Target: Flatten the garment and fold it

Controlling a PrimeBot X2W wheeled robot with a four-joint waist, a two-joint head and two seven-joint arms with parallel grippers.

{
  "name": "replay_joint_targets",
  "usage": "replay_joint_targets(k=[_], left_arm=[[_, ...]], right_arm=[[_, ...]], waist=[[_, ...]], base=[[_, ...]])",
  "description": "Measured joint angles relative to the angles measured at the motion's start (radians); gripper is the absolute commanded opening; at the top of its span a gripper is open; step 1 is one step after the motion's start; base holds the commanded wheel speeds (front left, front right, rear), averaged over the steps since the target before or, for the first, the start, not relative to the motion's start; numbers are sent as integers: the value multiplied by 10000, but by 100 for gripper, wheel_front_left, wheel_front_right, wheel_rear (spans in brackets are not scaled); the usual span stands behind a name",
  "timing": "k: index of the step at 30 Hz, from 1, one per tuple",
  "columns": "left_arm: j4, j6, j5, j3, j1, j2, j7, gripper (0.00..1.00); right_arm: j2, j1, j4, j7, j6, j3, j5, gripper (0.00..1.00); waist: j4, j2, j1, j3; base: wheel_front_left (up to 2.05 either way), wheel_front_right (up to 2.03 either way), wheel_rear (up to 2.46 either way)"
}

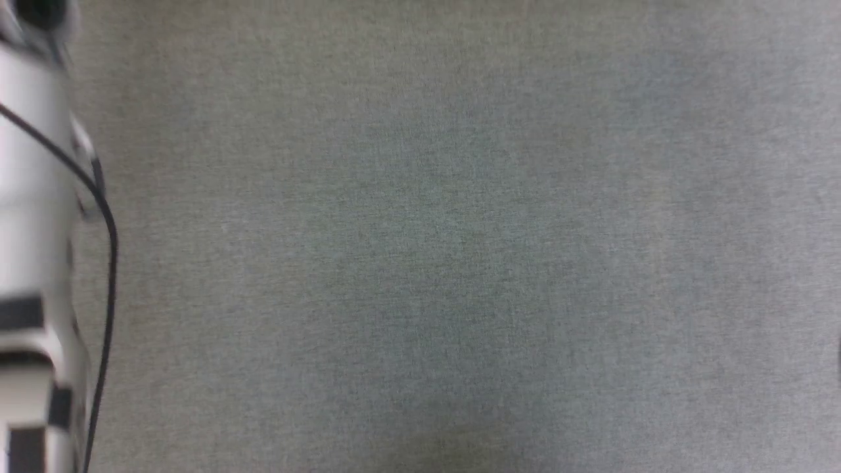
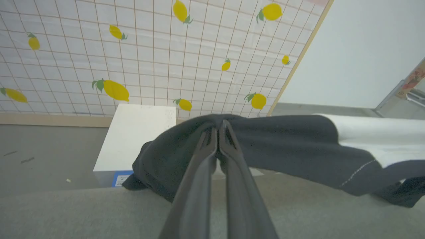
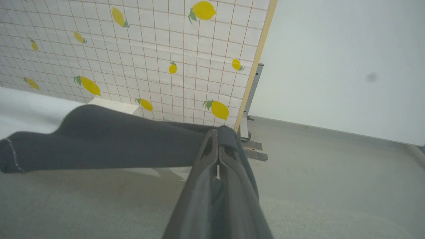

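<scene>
Left wrist view has the garment (image 2: 285, 149) held up over the grey worktop (image 2: 83, 212), black cloth pinched between the closed left fingers (image 2: 199, 172), its white body panel cut off by the right edge. Right wrist view has the right fingers (image 3: 199, 192) shut on another black fold; a stitched seam shows at the left and the white part is blurred. Behind stand a white box (image 2: 136, 132) and a lemon-print screen (image 2: 149, 59). Head view gives grey worktop and a blurred pale forearm (image 1: 33, 197) at its left edge.
</scene>
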Motion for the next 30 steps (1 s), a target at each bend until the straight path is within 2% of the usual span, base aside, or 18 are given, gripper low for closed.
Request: replay_joint_targets(k=[7, 14, 22, 30], left_arm=[[-1158, -67, -351, -403, 3991, 305, 1342, 0], [-3419, 709, -1254, -535, 8068, 286, 2522, 0], [-5409, 1643, -1802, -700, 11594, 111, 3028, 0], [-6190, 2134, -1956, -897, 13131, -176, 3014, 0]], right_arm=[[-284, 3327, -959, 763, 0, 489, 1271, 0], [-313, 6892, -2702, 1601, 2, -240, 1630, 0], [594, 10100, -4527, 2399, 2, -1699, 1244, 0], [1616, 12063, -5565, 3271, 4, -3202, 454, 0]], waist=[[95, -1, -1, -952], [197, 0, -1, -2070], [380, -1, -2, -3270], [706, 0, -2, -3977]], base=[[0, 0, 0], [0, 0, 0], [0, 0, 0], [0, 0, 0]])
